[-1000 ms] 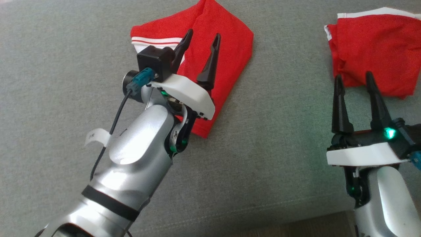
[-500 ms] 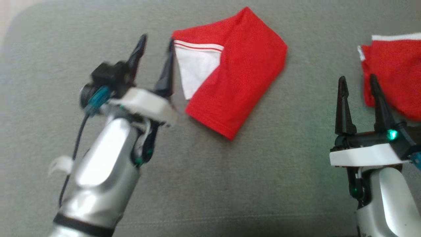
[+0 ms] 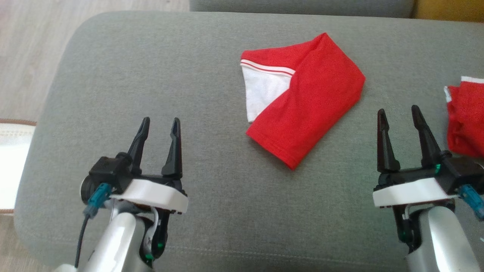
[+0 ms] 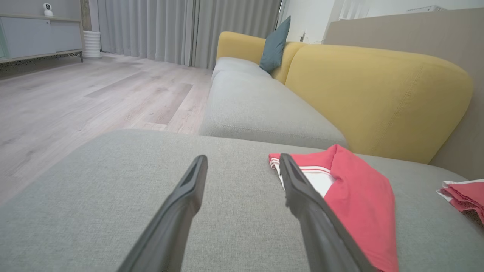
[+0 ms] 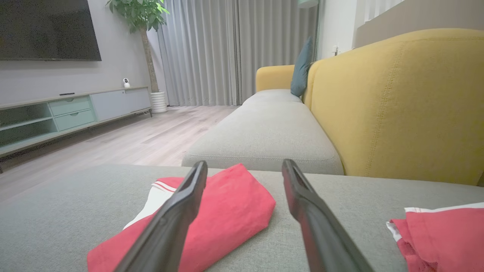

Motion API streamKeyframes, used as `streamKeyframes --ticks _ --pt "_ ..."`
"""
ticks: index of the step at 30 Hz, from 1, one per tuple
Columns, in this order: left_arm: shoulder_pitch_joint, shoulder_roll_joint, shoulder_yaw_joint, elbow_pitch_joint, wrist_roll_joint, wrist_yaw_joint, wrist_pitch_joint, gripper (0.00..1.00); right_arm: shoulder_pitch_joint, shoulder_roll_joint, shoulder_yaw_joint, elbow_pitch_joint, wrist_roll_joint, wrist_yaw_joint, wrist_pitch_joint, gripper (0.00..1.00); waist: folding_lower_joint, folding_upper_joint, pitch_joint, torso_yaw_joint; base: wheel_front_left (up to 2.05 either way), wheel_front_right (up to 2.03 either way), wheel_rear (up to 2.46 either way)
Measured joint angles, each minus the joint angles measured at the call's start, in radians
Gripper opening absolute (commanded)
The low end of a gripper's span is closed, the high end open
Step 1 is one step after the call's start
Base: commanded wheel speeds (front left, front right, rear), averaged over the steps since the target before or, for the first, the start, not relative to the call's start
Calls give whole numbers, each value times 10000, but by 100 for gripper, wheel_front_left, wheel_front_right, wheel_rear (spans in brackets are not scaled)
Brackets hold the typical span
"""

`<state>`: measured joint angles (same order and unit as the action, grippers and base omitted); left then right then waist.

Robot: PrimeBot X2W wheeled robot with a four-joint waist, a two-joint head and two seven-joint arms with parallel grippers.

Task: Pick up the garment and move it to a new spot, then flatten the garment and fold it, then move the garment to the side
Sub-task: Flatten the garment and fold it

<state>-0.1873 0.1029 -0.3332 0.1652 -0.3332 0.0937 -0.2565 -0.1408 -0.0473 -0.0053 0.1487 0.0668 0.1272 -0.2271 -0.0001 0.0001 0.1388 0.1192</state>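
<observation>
- Grey sofa cushion (image 3: 211, 68): garment (image 3: 314, 102) folded, lying mid-cushion. L gripper (image 3: 160, 121) & R gripper (image 3: 398, 110) both spread, empty, well apart from it near front edge. Next?
- Prob. shift it aside. Pinch thru all layers at thick fold, lift low so nothing unfolds; avoid 2nd red garment (image 3: 465, 124) at right.

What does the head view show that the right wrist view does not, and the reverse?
Head view, of these two: the left gripper, open, above the grey seat cushion, and the whole outline of the folded garment. Right wrist view, of these two: a television, a potted plant, grey curtains, a yellow backrest, a teal pillow. Both: the garment lying folded on the cushion with no gripper touching it, a second red cloth, the open right gripper.
</observation>
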Motion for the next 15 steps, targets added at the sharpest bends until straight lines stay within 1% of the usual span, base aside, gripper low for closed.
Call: streamKeyframes --ticks 2,4,7,8,9,12,13,14,15 --pt "-14 -150 113 -65 178 -142 0 100 -1 0 125 -17 -102 0 88 100 0 0 -20 128 0 0 0" --pt "-14 -224 234 -86 282 -253 -2 100 -3 -8 476 -42 -261 0 240 100 0 0 -14 245 0 0 0" --pt "-11 -311 309 -79 407 -372 0 100 -52 -10 1473 -29 -637 0 573 100 0 0 66 404 0 0 0" --pt "-11 -311 309 -79 407 -372 0 100 -52 -10 1473 -29 -637 0 573 100 0 0 66 404 0 0 0" --pt "-10 -355 328 -69 416 -422 0 100 -117 -6 1835 48 -811 0 740 100 0 0 109 457 0 0 0" --pt "-10 -470 336 -12 416 -545 0 100 -451 -15 2706 663 -1638 0 1335 100 0 0 252 650 0 0 0" --pt "-18 -504 314 25 416 -610 -2 100 -805 -134 3191 1223 -2207 0 1662 100 0 0 369 810 0 0 0" --pt "-18 -504 314 25 416 -610 -2 100 -805 -134 3191 1223 -2207 0 1662 100 0 0 369 810 0 0 0" --pt "-25 -514 305 52 414 -677 0 100 -998 -226 3325 1496 -2389 0 1760 100 0 0 430 903 0 0 0"
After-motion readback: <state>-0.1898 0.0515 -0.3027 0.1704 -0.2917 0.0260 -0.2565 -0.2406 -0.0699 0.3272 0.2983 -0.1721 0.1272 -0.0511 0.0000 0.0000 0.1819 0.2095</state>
